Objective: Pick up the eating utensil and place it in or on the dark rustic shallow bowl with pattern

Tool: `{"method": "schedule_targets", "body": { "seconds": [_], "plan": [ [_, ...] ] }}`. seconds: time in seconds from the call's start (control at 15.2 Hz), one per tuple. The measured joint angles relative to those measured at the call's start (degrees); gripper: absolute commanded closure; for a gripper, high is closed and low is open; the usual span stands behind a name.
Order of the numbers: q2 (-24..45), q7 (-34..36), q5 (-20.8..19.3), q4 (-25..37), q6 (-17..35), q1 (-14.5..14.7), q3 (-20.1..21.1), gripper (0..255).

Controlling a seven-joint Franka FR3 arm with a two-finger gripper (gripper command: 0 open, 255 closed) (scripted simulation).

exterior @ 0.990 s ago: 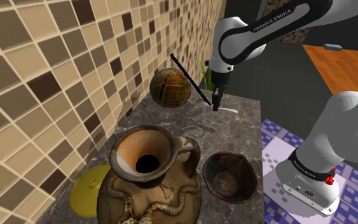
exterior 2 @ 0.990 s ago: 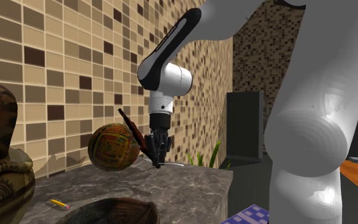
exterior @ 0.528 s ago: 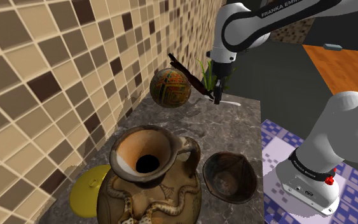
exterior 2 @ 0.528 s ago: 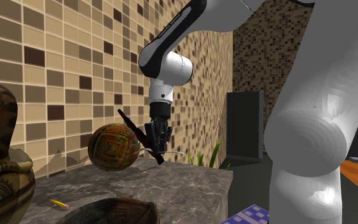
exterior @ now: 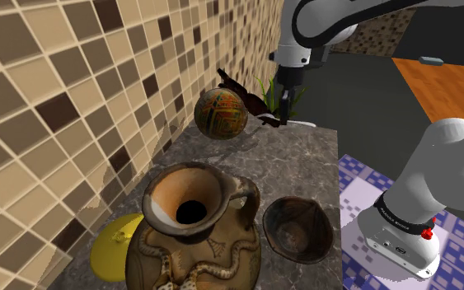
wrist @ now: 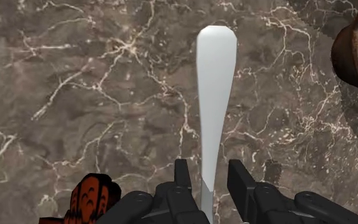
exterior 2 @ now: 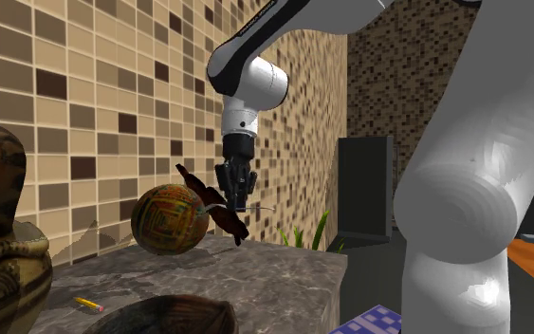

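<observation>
A white, flat-handled utensil (wrist: 214,83) is clasped at its narrow end between my black fingers. It hangs above the dark marbled counter (wrist: 82,95). My gripper (exterior: 283,117) is shut on it over the counter's far end, and the utensil (exterior: 301,123) sticks out toward the shoulder view's right. In the second exterior view my gripper (exterior 2: 239,203) hangs well above the stone top. The dark patterned shallow bowl (exterior: 297,229) sits near the counter's front edge, close to the stand; its rim (wrist: 357,44) shows off to one side of the utensil's tip.
A round patterned vase (exterior: 221,113) stands by the tiled wall, with a dark red-brown slanted piece (exterior: 240,92) between it and my gripper. A large snake-decorated jug (exterior: 197,226) stands beside the bowl, with a yellow lid (exterior: 116,245) past it. A pencil (exterior 2: 88,304) lies on the counter. A plant (exterior 2: 304,236) grows beyond the far edge.
My gripper has risen from the counter with the utensil in it, moving slightly toward the far edge. The dark slanted piece beside it has turned and looks wider.
</observation>
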Motion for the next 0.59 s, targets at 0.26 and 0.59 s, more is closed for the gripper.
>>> {"method": "schedule_targets", "body": {
  "seconds": [0.26, 0.59],
  "plan": [
    [-0.9, 0.4, -0.3, 2.2, -3.1, -0.1, 0.0, 255],
    [-2.3, 1.6, -0.2, 4.1, -6.2, 0.1, 0.5, 255]
  ]
}}
